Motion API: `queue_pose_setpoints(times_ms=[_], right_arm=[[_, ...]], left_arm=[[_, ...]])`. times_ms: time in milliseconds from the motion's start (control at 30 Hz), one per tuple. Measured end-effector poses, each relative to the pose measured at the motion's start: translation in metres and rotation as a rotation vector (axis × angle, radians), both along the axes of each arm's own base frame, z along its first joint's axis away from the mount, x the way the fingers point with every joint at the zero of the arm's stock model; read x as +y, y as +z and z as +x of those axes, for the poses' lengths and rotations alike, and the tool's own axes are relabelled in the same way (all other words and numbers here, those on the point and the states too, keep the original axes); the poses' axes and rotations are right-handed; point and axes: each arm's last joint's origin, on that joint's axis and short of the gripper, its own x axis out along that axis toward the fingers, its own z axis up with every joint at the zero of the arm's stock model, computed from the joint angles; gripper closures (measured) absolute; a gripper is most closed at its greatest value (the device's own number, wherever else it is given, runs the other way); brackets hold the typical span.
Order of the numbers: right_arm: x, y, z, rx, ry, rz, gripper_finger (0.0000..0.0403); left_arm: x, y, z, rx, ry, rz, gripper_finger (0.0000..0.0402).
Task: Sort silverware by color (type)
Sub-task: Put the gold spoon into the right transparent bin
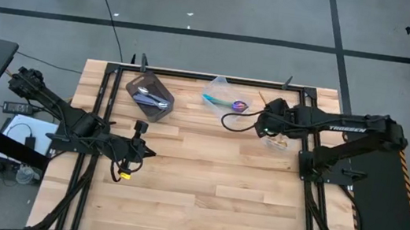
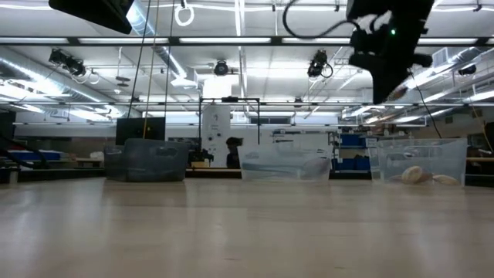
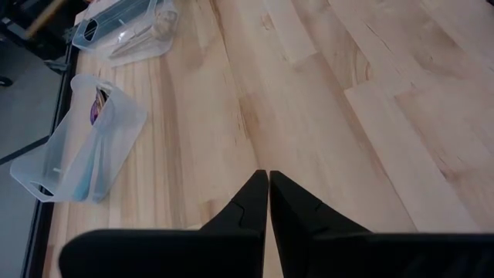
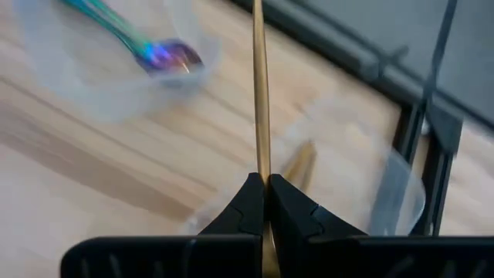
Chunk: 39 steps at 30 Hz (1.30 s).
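My right gripper [image 4: 265,179] is shut on a gold spoon [image 4: 258,93] and hangs above the clear tub [image 1: 277,143] near the table's far right, where other gold spoons [image 4: 299,164] lie. In the low view this tub [image 2: 421,161] stands at the right. Iridescent blue-purple spoons with teal handles [image 4: 164,52] lie in a second clear tub [image 1: 221,98] at the far edge's middle. Silver spoons [image 1: 151,98] lie in the dark tub [image 1: 150,93] at the far left. My left gripper [image 3: 268,179] is shut on nothing, over bare wood at the table's left [image 1: 137,150]. My right gripper pinches the gold spoon's slim handle [image 4: 260,158] between its two fingers. The spoon lies crosswise to the fingers and sticks out sideways towards the table's far edge. It is lifted clear, over the clear tub with the gold spoons.
The three tubs stand in a row along the table's far edge [image 1: 210,77]. A dark metal frame [image 4: 421,123] borders the table beside the gold-spoon tub. Bare wood [image 1: 211,187] fills the middle and near part of the table.
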Motion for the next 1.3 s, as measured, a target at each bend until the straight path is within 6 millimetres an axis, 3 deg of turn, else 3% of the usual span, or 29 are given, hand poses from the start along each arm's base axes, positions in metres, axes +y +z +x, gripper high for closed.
queue_pose_setpoints(times_ms=[233,400,1033,1300], right_arm=[[-0.016,-0.037,-0.016,0.085,-0.128,0.119,0.0386],[-0.020,-0.050,-0.023,0.123,-0.170,0.157,0.0386],[-0.019,-0.046,-0.036,0.120,-0.266,0.210,0.0386],[-0.034,-0.064,-0.036,0.110,-0.248,0.177,0.0386]], left_arm=[[0.000,0.000,0.000,0.000,-0.001,0.000,0.0379],[0.000,0.000,0.000,0.000,-0.001,0.000,0.0379],[0.000,0.000,0.000,0.000,0.000,0.000,0.0379],[0.000,0.000,0.000,-0.001,0.000,0.000,0.0379]])
